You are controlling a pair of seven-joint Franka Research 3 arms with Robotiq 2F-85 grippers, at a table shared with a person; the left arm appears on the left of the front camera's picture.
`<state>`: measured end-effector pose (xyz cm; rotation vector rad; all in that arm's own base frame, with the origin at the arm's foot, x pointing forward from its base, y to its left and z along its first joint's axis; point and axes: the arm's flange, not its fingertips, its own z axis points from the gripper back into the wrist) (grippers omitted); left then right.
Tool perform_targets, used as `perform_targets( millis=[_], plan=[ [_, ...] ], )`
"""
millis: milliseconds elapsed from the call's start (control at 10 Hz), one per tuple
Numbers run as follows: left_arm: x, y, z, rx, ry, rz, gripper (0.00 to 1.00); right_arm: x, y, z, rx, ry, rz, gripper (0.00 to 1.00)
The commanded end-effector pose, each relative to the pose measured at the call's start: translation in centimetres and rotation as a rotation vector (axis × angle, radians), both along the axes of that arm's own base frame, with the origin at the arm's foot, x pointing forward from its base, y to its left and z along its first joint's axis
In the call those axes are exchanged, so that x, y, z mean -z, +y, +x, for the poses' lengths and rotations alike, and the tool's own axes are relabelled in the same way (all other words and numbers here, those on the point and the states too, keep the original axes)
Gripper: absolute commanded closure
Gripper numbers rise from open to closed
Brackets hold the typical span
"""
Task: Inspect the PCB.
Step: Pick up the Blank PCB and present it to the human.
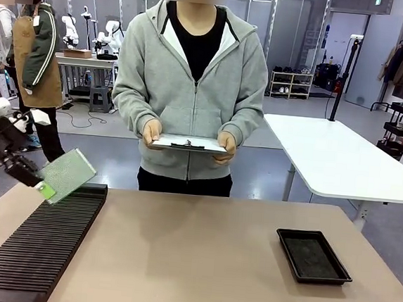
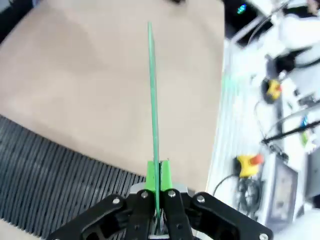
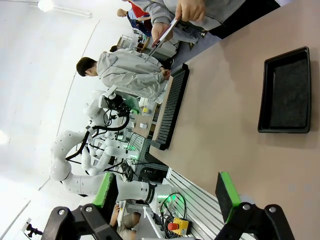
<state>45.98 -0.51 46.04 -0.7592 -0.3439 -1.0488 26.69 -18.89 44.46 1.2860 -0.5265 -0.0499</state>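
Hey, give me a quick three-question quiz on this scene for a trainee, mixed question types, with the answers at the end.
1. True or false: the left arm's jaws grip the PCB by one edge, clear of the table.
2. What is the person holding? A) a screwdriver B) a clipboard C) a cup
3. Fill in: the right arm's jaws stand ___.
Key: 1 true; 2 B; 3 open.
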Motion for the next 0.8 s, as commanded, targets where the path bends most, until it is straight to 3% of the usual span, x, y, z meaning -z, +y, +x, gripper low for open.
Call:
perform_targets(
  millis=[0, 100, 300, 400, 700],
  plan=[
    [0.4, -0.2, 2.7, -0.114, 0.084, -0.182, 1.0, -0.1, -0.1, 0.0, -0.003, -0.023, 0.005, 0.0],
    [1.3, -1.0, 3.4, -0.171, 0.162, -0.286, 1.0, -0.1, -0.1, 0.0, -0.003, -0.023, 0.005, 0.0],
    [3.3, -1.9, 4.0, -0.262, 0.235, -0.433, 1.0, -0.1, -0.1, 0.0, -0.003, -0.023, 0.005, 0.0],
    [4.0, -2.3, 3.7, -0.255, 0.278, -0.476, 1.0, -0.1, -0.1, 0.0, -0.003, -0.023, 0.005, 0.0],
    [7.5, -2.9, 3.8, -0.417, 0.38, -0.54, 1.0, -0.1, -0.1, 0.0, -0.003, -0.023, 0.005, 0.0]
  ],
)
